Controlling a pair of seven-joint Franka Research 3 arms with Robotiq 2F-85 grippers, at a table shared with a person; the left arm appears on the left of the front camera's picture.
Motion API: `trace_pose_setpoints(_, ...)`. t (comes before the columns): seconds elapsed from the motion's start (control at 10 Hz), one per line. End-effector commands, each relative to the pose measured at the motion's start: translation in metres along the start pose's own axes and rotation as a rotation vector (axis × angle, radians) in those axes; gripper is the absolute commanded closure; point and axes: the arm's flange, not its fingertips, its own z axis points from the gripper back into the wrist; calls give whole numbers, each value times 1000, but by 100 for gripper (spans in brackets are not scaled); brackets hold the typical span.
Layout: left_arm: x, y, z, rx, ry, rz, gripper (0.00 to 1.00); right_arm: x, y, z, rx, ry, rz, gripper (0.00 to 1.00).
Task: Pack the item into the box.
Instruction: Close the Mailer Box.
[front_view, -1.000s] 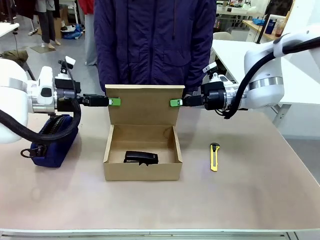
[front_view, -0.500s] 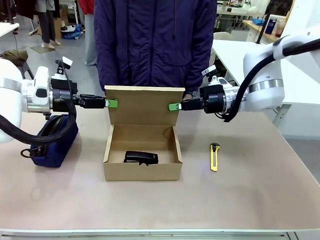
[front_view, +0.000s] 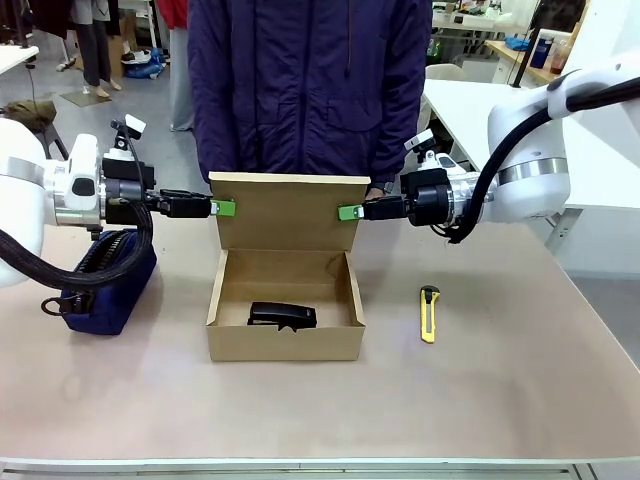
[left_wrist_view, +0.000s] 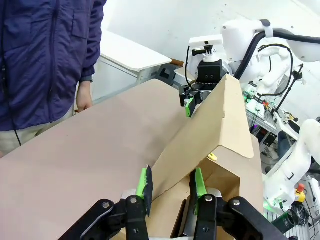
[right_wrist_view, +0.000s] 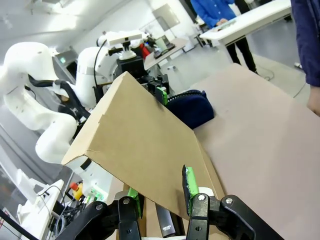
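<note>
Jaws, two pairs, each pinch a side edge of the lid (front_view: 288, 215) of one box (front_view: 285, 345); one item (front_view: 282, 316) lies inside.

No lettering to call out here: the box (front_view: 285, 215) is plain brown card, the knife (front_view: 429, 318) is too small to show any mark, and the pouch (front_view: 108, 292) carries nothing legible.

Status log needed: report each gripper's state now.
Left gripper: closed on the brown cardboard box's hinged lid flap.
Right gripper: closed on the same flap's opposite edge.
</note>
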Motion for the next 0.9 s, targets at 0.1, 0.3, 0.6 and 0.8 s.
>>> trace_pose_setpoints(0.1,0,0,0,0,0,0,57,2,3,-1,-24,19,77,57)
trace_pose_setpoints(0.3,3,-9,16,7,-66,-117,57,-4,16,0,-56,-26,255,57)
trace_pose_setpoints(0.6,-8,-19,25,-35,-103,-214,57,-27,32,0,-71,-77,415,57)
trace_pose_setpoints(0.8,-18,-27,25,-112,-92,-243,57,-44,42,-5,-75,-127,504,57)
